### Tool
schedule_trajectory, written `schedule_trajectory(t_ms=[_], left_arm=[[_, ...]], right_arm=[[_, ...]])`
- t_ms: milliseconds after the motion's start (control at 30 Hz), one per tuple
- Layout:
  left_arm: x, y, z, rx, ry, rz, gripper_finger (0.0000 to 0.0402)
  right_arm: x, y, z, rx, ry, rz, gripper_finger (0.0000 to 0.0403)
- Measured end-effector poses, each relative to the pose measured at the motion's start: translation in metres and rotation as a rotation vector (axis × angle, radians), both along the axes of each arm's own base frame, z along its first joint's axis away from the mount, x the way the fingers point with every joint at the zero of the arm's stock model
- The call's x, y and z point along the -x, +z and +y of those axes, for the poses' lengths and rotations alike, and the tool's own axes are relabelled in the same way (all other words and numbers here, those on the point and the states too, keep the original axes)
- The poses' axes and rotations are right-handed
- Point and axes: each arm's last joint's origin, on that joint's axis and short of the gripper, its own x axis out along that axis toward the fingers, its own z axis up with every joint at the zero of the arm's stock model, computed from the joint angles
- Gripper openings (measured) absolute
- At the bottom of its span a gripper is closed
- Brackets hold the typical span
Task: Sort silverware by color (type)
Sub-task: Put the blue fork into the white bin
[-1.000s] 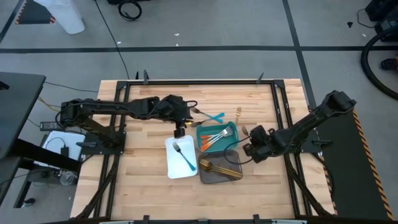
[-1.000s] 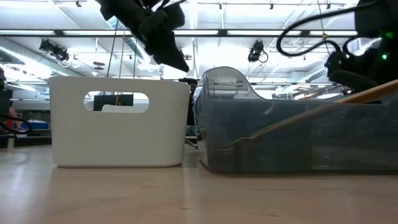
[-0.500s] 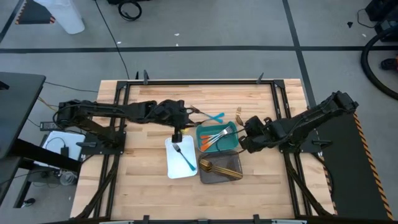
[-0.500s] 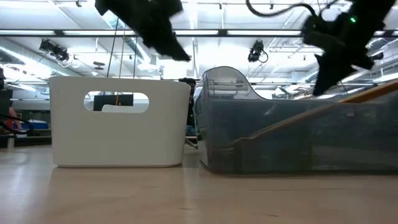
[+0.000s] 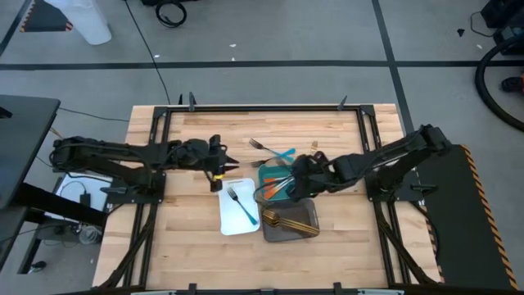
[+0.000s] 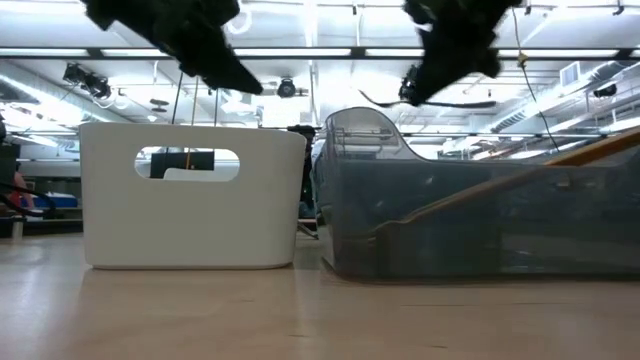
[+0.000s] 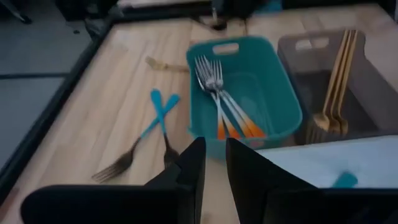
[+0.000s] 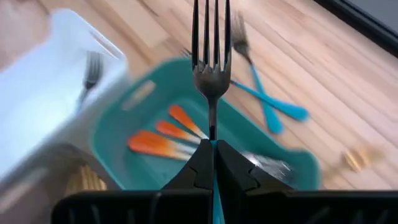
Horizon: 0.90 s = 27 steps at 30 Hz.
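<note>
**Ana:** Wooden slats make up the table (image 5: 188,238), seen from overhead. What sits on it?

**Ben:** Three trays side by side: a white tray (image 5: 239,207) with one blue-handled fork (image 5: 243,206), a teal tray (image 5: 307,174) with orange-handled forks (image 5: 275,186), and a grey tray (image 5: 306,215) with gold utensils (image 5: 288,222). Two crossed blue-handled forks (image 5: 270,150) lie on the bare wood behind the teal tray, and a small gold piece (image 5: 313,147) lies near them.

**Ana:** And the arms?

**Ben:** The left gripper (image 5: 218,170) hangs just beside the white tray's far corner. The right gripper (image 5: 293,177) is over the teal tray.

**Ana:** From table height?

**Ben:** The white and grey trays fill the front; a held fork (image 6: 425,101) juts out level from the right gripper (image 6: 448,52), above the trays.

**Ana:** The left wrist camera?

**Ben:** Its fingers (image 7: 194,168) stand slightly apart with nothing between them, facing the teal tray.

**Ana:** The right wrist camera?

**Ben:** Its fingers (image 8: 202,163) are pinched tight on the held fork's stem, tines pointing away, above the orange-handled forks.
</note>
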Motion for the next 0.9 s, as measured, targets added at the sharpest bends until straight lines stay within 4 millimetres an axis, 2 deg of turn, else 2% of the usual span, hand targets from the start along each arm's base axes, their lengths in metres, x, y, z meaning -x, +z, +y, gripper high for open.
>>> schedule_trajectory(t_ms=[233,500,733,900], left_arm=[[0.019,-0.012,-0.014,-0.019,0.005,-0.032,0.0071],[0.041,-0.023,-0.021,-0.031,0.008,-0.077,0.0071],[0.059,-0.032,-0.019,-0.010,0.037,-0.153,0.0071],[0.070,-0.039,-0.018,-0.007,0.056,-0.196,0.0071]], right_arm=[[-0.044,0.003,0.005,-0.028,0.075,-0.027,0.0010],[-0.087,-0.004,0.009,-0.095,0.167,-0.089,0.0010],[-0.114,-0.020,0.010,-0.216,0.270,-0.185,0.0010],[-0.126,-0.028,0.009,-0.260,0.299,-0.220,0.0010]])
